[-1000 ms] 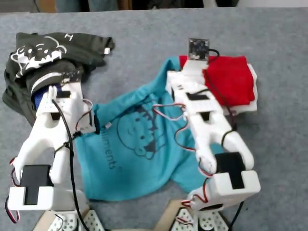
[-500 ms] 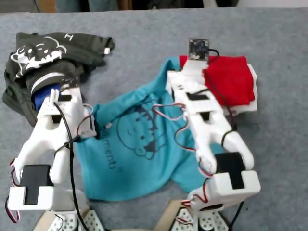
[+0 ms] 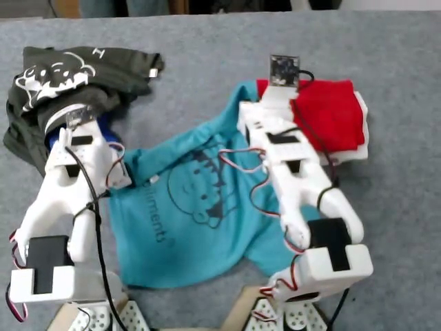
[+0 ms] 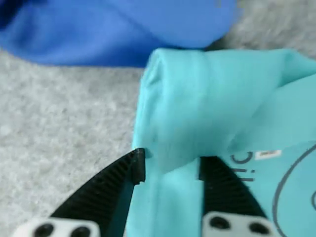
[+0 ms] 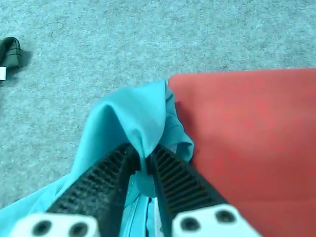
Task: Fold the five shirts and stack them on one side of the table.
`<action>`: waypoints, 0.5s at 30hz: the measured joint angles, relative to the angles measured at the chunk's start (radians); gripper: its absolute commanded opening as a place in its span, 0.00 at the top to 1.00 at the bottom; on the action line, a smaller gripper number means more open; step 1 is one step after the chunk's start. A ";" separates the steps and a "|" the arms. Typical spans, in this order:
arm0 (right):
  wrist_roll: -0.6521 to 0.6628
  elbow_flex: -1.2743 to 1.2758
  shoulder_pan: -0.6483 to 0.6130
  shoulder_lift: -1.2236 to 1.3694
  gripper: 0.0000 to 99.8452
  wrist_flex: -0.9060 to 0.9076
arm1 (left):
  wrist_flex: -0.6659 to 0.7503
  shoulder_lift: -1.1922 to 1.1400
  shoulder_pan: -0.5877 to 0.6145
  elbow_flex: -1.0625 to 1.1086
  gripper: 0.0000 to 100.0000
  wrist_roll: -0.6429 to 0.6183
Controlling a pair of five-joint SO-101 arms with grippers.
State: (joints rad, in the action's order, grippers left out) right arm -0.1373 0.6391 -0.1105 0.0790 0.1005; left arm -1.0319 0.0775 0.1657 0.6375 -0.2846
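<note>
The teal shirt [image 3: 186, 214] lies spread, print side up, in the middle of the grey surface [image 3: 207, 55], between the two arms. The left tool [image 4: 170, 170] is closing on a rolled fold at the shirt's edge, with teal cloth bunched between its ribbed black fingers [image 4: 118, 177]. A blue shirt [image 4: 123, 24] lies just beyond that fold.

Compared with a second ago, the left arm has barely moved and is still close to the crumpled dark green shirt [image 3: 69, 76] at the far left corner. The left side of the teal shirt lies about where it did before.

The right arm has not shifted. The right tool [image 5: 145, 163] is closed tight on a peaked fold at the teal shirt's far edge. That fold sits right against the folded red shirt [image 3: 331, 114], which rests on something white [image 3: 363, 153] at the right side of the surface. The red shirt and the dark green one lie just as they did before.
</note>
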 measured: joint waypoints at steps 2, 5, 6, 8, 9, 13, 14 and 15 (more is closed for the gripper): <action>0.000 0.000 0.000 0.000 0.99 0.000 | 0.021 0.000 -0.012 0.000 0.93 0.000; 0.000 0.000 0.000 0.021 0.99 0.000 | 0.051 0.000 -0.025 0.012 0.94 0.000; 0.000 0.000 0.000 0.026 0.99 0.000 | 0.055 0.000 -0.028 0.014 0.94 0.000; 0.000 0.000 0.000 0.029 0.99 0.000 | 0.055 0.000 -0.028 0.014 0.94 0.000; 0.000 0.000 0.000 0.029 0.99 0.000 | 0.055 0.000 -0.028 0.014 0.94 0.000; 0.000 0.000 0.000 0.037 0.99 0.000 | 0.055 0.000 -0.028 0.014 0.97 0.000; 0.000 0.000 0.000 0.037 0.98 0.000 | 0.055 0.000 -0.028 0.014 0.97 0.000; 0.000 0.000 0.000 0.037 0.98 0.000 | 0.055 0.000 -0.028 0.014 0.97 0.000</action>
State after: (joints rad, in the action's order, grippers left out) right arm -0.1373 0.6391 -0.1105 0.1158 0.1005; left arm -0.9766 0.0775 0.1381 0.6513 -0.2846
